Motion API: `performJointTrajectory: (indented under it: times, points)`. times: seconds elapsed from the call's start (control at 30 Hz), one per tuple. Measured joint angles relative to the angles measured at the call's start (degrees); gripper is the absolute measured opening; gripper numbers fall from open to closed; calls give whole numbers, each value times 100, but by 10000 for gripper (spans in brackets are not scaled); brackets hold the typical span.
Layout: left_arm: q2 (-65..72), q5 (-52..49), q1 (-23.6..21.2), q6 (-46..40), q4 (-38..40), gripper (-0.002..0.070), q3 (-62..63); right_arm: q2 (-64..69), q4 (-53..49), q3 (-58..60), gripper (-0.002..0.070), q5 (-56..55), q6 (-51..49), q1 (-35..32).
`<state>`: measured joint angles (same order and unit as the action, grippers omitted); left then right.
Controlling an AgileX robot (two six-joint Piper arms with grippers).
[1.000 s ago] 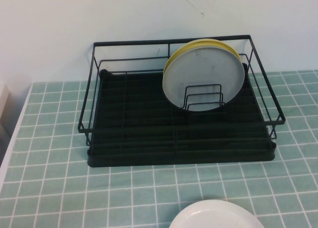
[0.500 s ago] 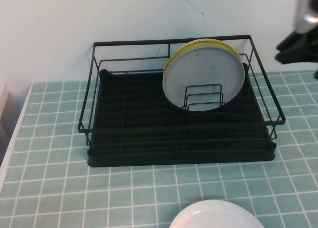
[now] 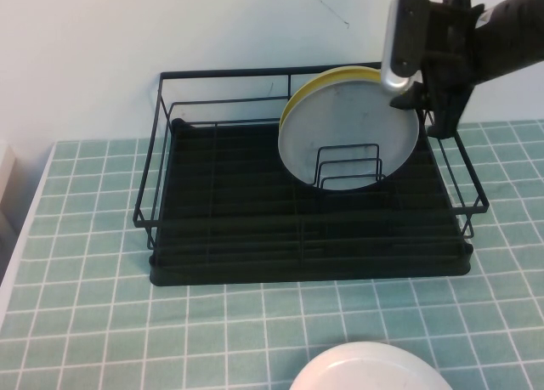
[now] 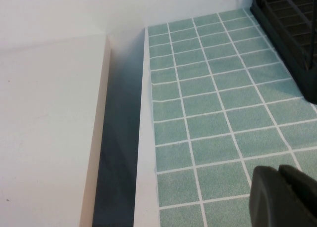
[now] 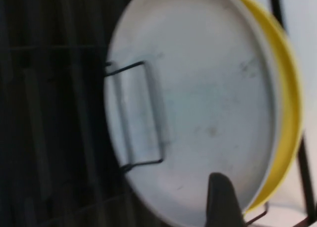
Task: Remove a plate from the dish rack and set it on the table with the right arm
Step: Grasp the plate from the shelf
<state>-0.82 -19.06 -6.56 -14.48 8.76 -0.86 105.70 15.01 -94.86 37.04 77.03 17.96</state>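
The pale grey-white plate [image 3: 348, 131] stands upright in the wire dividers at the back right of the black dish rack [image 3: 306, 237], with the yellow plate [image 3: 340, 74] right behind it. My right gripper [image 3: 427, 110] hangs open at the plate's upper right edge, apart from it. In the right wrist view the plate [image 5: 198, 98] fills the frame with the yellow plate [image 5: 287, 113] behind, and one dark finger [image 5: 220, 200] shows in front of the plate's rim. My left gripper [image 4: 280, 175] is shut and empty over the teal tiled table [image 4: 208, 98].
A brighter white plate [image 3: 370, 369] lies on the table [image 3: 212, 330] at the front edge. The rack's wire wall [image 3: 459, 165] runs just below my right gripper. In the left wrist view, the rack's corner [image 4: 292, 29] and a white ledge [image 4: 44, 128] beyond a gap.
My right arm has come in from the upper right and moved left and down to the grey-white plate's upper right edge. The plates and rack have not moved.
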Motion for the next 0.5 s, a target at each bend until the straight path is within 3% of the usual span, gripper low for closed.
performJointTrajectory:
  times: [0.5]
  points:
    - [0,10,0,0,0,-4,0,718,-36,-237,378,-726,9,76]
